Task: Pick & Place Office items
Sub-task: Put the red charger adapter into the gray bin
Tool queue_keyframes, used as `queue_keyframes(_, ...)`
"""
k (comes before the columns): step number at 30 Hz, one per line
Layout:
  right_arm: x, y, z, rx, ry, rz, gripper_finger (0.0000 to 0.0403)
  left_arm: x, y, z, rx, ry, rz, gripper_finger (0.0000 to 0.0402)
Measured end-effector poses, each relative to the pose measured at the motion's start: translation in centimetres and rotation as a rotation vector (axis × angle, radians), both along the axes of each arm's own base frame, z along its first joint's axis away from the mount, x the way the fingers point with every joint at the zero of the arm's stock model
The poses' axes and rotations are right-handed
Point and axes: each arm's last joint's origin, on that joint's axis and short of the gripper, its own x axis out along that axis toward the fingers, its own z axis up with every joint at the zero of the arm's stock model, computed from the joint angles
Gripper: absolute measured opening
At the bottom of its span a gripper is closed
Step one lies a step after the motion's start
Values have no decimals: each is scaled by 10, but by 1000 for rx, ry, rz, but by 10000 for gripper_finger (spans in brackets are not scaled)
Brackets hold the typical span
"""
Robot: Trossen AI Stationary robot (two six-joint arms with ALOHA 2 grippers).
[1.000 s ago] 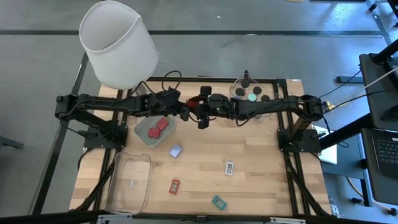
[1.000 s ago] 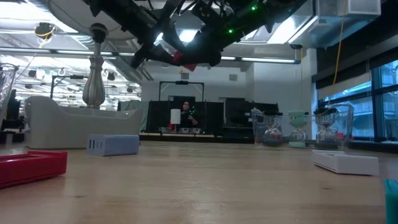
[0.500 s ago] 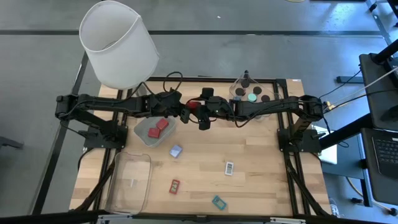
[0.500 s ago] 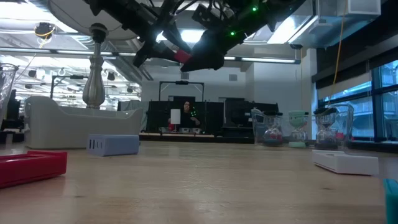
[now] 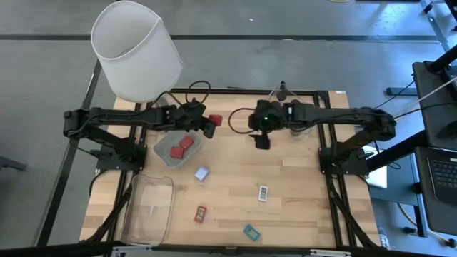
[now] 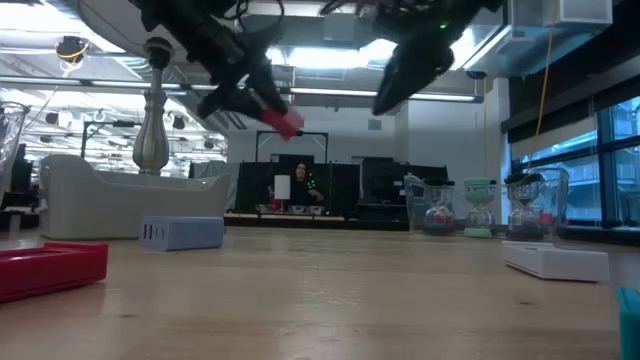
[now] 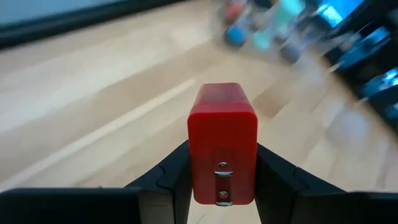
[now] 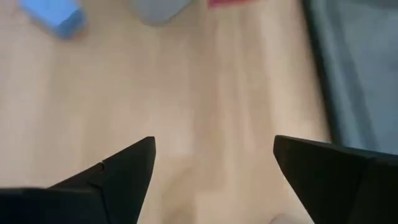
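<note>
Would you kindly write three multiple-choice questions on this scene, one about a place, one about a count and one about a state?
1. Where is the red block that the left gripper holds?
A. in the air above the table
B. flat on the table
C. in the grey tray

2. How many red blocks lie in the grey tray?
A. none
B. two
C. five

3. How is the right gripper?
A. shut on a blue piece
B. shut on nothing
C. open and empty

Answers:
1 A, the low view shows the block in the air, clamped between the fingers.
2 B, the high view shows two in the tray.
3 C, the right wrist view shows its fingers spread with bare wood between.
</note>
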Motion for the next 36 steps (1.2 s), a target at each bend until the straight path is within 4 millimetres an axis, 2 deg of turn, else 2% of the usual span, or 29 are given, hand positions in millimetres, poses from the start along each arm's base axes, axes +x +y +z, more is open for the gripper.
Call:
queue_keyframes(6,-11,3,6,82,13,-18,327,-26,-5,2,-143,114,-52,126)
queue_keyframes(11,-11,5,7,67,9,6,323,-56,-23,8,-200,241,-79,127)
queue_keyframes(15,-11,5,7,64,5,6,322,-72,-37,6,-268,359,-63,127)
queue_keyframes(25,-10,5,8,76,-11,-12,322,-75,-57,-29,-359,520,-59,127)
queue_keyframes(36,-10,5,8,110,-19,-57,322,-75,-56,-31,-311,534,-64,128)
